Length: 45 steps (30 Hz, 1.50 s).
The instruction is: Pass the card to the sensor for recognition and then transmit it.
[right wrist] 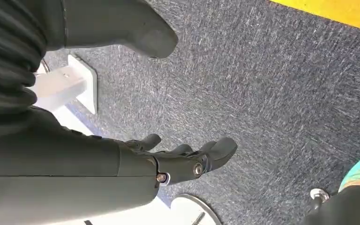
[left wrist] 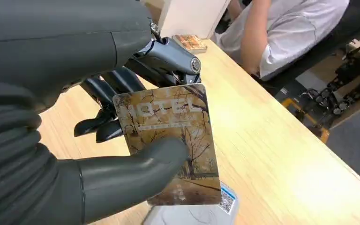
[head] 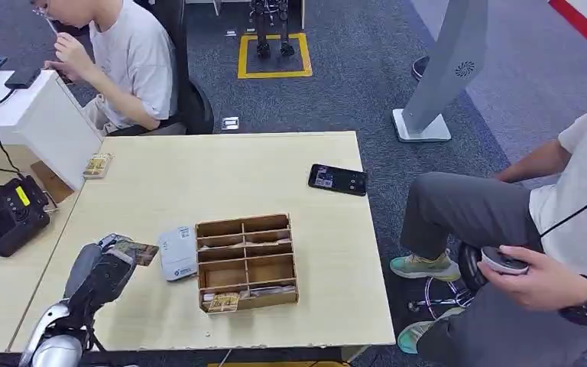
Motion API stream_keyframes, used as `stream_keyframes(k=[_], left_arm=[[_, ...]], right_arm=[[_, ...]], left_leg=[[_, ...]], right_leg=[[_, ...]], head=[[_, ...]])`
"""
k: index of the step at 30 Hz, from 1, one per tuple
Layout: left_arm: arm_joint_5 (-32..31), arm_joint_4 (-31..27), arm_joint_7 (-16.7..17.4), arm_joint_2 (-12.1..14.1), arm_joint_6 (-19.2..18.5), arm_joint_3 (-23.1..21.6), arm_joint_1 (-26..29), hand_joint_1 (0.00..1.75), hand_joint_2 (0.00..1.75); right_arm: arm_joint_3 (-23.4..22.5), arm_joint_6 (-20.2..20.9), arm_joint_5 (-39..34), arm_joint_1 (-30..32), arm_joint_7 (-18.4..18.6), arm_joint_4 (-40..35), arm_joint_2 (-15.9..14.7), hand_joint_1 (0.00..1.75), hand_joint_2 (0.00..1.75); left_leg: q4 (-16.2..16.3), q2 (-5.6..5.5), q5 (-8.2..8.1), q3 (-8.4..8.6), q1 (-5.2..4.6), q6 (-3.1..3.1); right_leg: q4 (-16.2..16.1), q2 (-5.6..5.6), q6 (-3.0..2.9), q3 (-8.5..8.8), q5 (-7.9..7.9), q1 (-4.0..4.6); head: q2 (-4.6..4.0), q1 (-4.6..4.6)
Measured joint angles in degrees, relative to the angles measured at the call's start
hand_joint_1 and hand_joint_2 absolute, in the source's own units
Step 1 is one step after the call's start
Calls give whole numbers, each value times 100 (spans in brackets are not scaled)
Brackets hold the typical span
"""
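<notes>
- Left hand (left wrist: 75,140) up close, thumb pressed on the face of the hotel key card (left wrist: 173,150) with dark fingers (left wrist: 104,96) behind it — a firm pinch, card held broadside to the wrist camera.
- From the head view, that left hand (head: 103,267) hovers over the tabletop (head: 199,168) at its left side, and the card (head: 134,251) pokes out rightward from the fingers.
- Key relation: the white card reader (head: 177,253) lies just to the right of the card, flat on the tabletop, touching the wooden divided tray (head: 247,261). In the left wrist view the reader's (left wrist: 192,213) white edge peeks out right below the card. Judging by that, a short move right and down should bring card over sensor.
- Card's long axis runs roughly left to right toward the reader.
- Further right, a black phone (head: 338,180) lies near the far edge, well apart.
- Right hand (right wrist: 187,159) hangs over the grey carpet, fingers loosely spread, holding nothing. Left hand is clearly the nearer one.
</notes>
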Motion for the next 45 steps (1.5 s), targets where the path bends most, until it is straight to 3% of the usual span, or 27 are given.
stream_keyframes(k=[14,21,45], left_arm=[[-275,1079,145,-568,813,0,-795,175,175],[-441,1742,131,-707,1154,0,-1089,175,175],[-787,2321,210,-864,1064,0,-1119,175,175]], right_arm=[[207,-7,0,-47,238,0,11,0,175],[315,-2,0,-82,284,0,18,0,175],[383,2,0,-83,264,0,31,0,175]], left_leg=[[3,-2,3,-3,-1,4],[3,2,3,-2,-1,3],[3,2,3,-2,-1,3]], right_leg=[[0,-4,4,-1,5,-1],[0,2,1,-2,8,-1],[0,2,2,-1,8,-1]], head=[[0,2],[0,0],[0,0]])
